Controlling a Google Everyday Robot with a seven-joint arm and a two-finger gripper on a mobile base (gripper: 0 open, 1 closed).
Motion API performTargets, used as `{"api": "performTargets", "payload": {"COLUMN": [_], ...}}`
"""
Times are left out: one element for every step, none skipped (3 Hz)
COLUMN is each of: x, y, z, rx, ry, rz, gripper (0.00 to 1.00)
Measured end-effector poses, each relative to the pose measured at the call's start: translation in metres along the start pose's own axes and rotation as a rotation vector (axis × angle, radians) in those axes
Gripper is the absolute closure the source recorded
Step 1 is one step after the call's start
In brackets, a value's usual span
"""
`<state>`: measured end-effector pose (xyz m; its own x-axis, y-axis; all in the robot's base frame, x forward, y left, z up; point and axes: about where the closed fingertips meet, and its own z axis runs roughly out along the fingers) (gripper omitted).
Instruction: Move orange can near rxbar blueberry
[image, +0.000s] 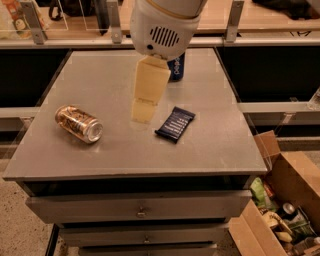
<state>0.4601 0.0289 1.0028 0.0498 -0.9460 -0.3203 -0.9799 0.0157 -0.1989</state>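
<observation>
The orange can (78, 123) lies on its side on the left part of the grey table (210, 150), with a silver end facing front right. The rxbar blueberry (175, 124), a flat dark navy wrapper, lies near the table's middle, well to the right of the can. My gripper (142, 114) hangs from the white arm (162, 22) above the table, between the can and the bar and closer to the bar. It holds nothing that I can see.
A dark blue can (176, 67) stands at the back of the table, partly hidden behind my arm. An open cardboard box (282, 200) of clutter sits on the floor at the right. Drawers (140, 210) are below the tabletop. A rail runs behind the table.
</observation>
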Motion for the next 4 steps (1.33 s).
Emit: {"api": "performTargets", "payload": {"x": [0.000,-0.007,-0.034,-0.077], "y": [0.000,0.002,0.005,0.004], "z": [0.000,0.000,0.019,0.039], "rx": [0.001,0.029,0.051,0.067], "ry": [0.000,-0.034,-0.076,-0.107], "rz": [0.000,0.005,0.002,-0.026], "gripper": [0.00,0.00,0.00,0.00]}}
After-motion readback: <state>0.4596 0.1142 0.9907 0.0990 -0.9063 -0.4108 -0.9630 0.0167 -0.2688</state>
